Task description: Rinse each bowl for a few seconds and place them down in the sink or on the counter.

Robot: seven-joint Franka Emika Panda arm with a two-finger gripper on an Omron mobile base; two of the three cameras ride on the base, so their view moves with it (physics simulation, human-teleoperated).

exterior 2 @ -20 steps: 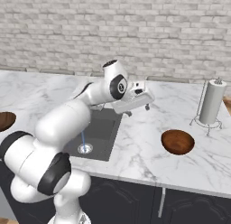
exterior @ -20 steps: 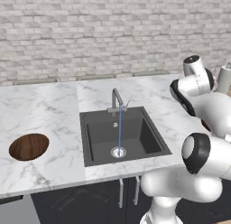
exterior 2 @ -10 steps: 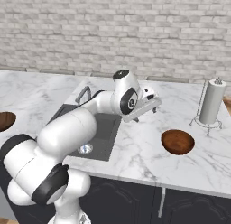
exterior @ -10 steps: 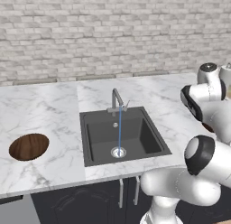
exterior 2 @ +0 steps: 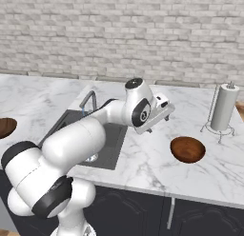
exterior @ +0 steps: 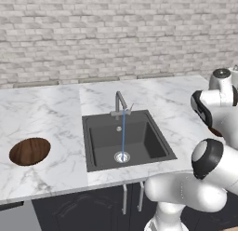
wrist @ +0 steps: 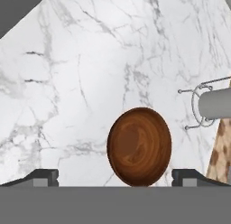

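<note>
the right bowl is sitting empty on the counter beside the paper towel holder. the gripper is hanging short of it, jaws spread wide, lining up the pickup; next it needs moving over and lowering onto the rim.

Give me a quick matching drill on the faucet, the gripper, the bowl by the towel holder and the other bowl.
1 faucet
2 gripper
3 bowl by the towel holder
4 other bowl

A open, empty
B counter left of the sink
C running water
D counter right of the sink, ahead of the gripper

Pairs: 1-C, 2-A, 3-D, 4-B
</note>
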